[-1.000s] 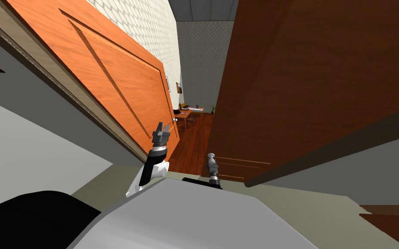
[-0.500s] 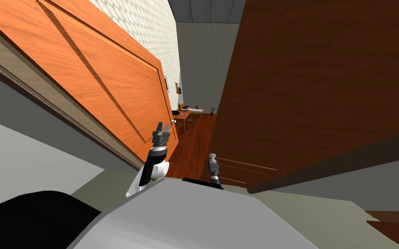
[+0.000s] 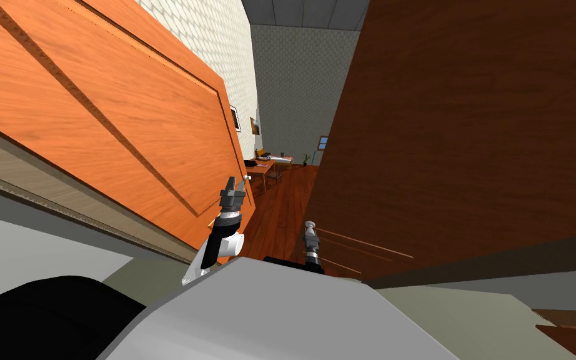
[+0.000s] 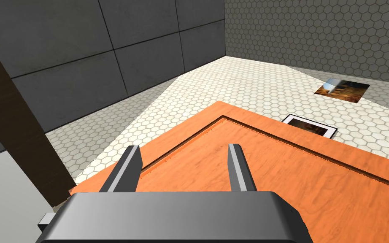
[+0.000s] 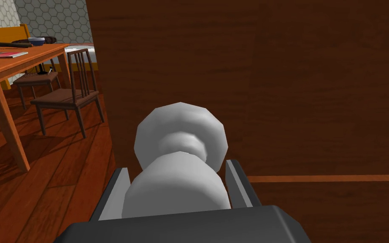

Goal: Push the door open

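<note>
**A:** Where's the door?

**B:** The dark door (image 3: 468, 125) is at 1 to 3 o'clock from the head. It stands upright, long axis vertical, with its knob edge facing the gap at 12.

**A:** And the grip?

**B:** The right wrist shows it. The right gripper (image 5: 176, 166) is clasped on the pale knob (image 5: 180, 135), whose stem points back at the hand. A table (image 5: 16, 59) and chair (image 5: 67, 97) are at 10.

**A:** Left?

**B:** The left gripper (image 4: 183, 147) is released, beside the orange door (image 4: 274, 177) at 11.

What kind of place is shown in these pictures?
Most likely a home, at a doorway into a dining or work room. Past the orange door and the dark brown door, whose knob the right end effector grips, stand a wooden table and chairs on a wood floor, with framed pictures on the wall.
</note>
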